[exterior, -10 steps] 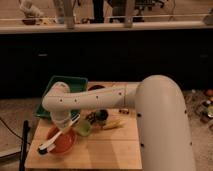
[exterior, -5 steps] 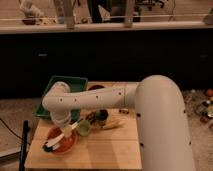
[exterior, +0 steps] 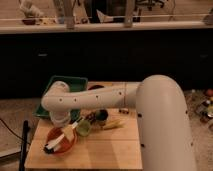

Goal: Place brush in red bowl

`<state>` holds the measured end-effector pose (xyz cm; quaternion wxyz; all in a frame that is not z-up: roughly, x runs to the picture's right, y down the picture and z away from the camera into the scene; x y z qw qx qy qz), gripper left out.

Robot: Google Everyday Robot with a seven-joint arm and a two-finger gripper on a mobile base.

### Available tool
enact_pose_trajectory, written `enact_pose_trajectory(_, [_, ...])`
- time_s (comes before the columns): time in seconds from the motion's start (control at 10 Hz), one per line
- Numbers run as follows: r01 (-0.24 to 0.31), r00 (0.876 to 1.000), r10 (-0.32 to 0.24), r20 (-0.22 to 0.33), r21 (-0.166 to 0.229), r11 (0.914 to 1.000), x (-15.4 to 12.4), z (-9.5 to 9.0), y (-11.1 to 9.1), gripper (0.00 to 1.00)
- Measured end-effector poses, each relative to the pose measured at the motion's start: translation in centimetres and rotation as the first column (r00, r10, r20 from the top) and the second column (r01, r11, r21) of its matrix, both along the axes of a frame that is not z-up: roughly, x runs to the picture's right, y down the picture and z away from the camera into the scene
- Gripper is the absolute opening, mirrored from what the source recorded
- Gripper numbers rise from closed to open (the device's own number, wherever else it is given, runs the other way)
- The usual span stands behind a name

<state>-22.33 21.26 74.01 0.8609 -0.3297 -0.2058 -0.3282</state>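
Near the counter's [exterior: 107, 150] front-left corner, the end effector [exterior: 61, 120] hovers above the red bowl, grip state unclear.

gripper above red bowl [exterior: 60, 140]; cup [exterior: 83, 128] right

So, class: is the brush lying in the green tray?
No. The gripper is just above the red bowl.
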Motion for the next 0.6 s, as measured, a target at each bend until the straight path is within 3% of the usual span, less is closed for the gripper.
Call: enact_pose_trajectory(0.6, [-0.014, 1.0, 0.013, 0.026, 0.039, 0.9991, 0.65, -0.73, -1.11, 0.8])
